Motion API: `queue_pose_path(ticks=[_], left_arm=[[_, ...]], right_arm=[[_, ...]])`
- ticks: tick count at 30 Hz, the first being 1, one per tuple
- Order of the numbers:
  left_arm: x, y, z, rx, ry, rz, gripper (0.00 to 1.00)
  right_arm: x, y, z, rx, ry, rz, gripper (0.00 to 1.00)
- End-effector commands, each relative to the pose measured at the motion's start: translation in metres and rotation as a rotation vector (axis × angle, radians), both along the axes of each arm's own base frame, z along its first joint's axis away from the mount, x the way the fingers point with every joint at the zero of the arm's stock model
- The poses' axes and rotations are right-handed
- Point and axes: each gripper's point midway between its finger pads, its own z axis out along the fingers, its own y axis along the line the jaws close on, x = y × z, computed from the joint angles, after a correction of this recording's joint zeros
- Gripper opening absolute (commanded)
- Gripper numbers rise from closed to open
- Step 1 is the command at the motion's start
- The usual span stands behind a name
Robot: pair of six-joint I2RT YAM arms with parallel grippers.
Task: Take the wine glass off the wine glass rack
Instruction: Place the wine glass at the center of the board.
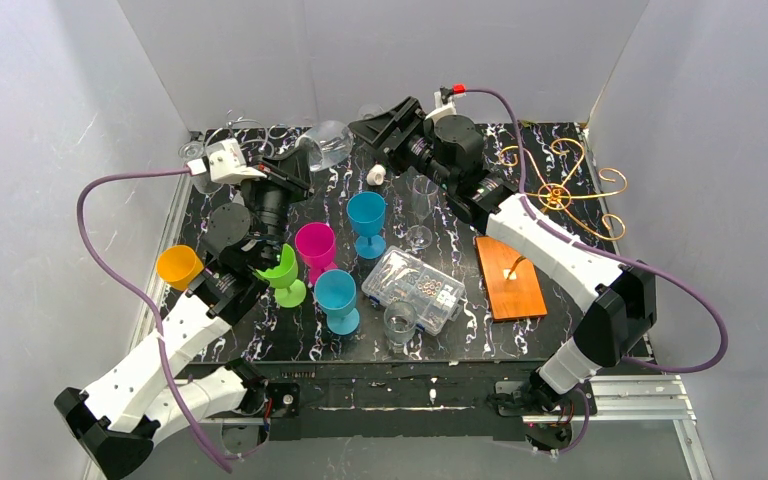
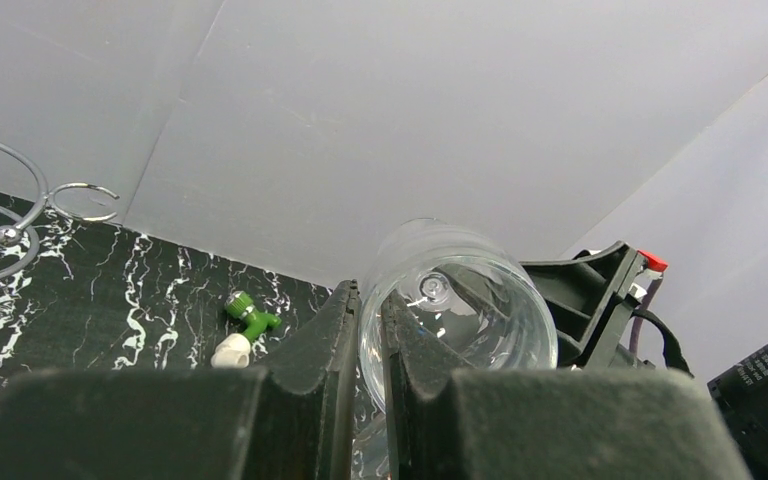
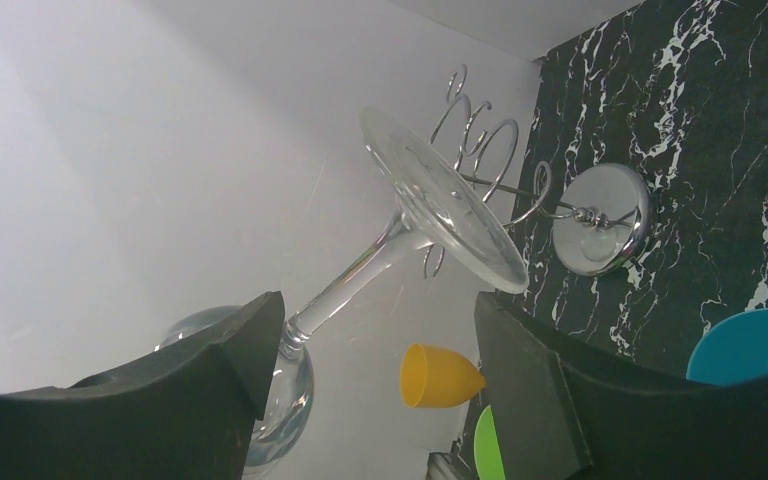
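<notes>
A clear wine glass [image 1: 330, 142] hangs tilted in the air at the back of the table. My left gripper [image 1: 305, 160] is shut on the rim of its bowl [image 2: 460, 310], one finger inside and one outside. My right gripper [image 1: 380, 125] is open just right of the glass. In the right wrist view the stem [image 3: 360, 275] runs past the left finger [image 3: 230, 350], and the round foot [image 3: 440, 200] lies beyond the fingertips. The golden curled-wire wine glass rack [image 1: 560, 188] with its orange-brown wooden base [image 1: 510, 278] stands at the right and holds no glass.
A silver wire rack [image 1: 222, 140] stands at the back left. Blue [image 1: 367, 215], magenta [image 1: 315, 245], green [image 1: 282, 275], cyan [image 1: 337, 295] and orange [image 1: 178, 265] plastic goblets stand mid-table. There is also a clear compartment box [image 1: 415, 288], clear glasses [image 1: 420, 205] and a green-white fitting [image 1: 377, 175].
</notes>
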Motion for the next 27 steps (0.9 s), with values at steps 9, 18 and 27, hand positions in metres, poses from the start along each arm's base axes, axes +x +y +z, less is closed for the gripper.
queue_pose_path(ticks=[9,18,27], left_arm=[[-0.015,0.023,0.030,-0.083,-0.077,0.049,0.00],[-0.022,0.030,0.027,-0.051,-0.056,0.055,0.00],[-0.033,0.038,0.017,0.021,0.024,0.051,0.00]], right_arm=[[-0.017,-0.013,0.026,0.028,-0.068,-0.001,0.82],[-0.024,-0.019,0.035,0.041,-0.088,0.001,0.83],[-0.039,-0.039,0.043,0.017,-0.123,-0.008,0.83]])
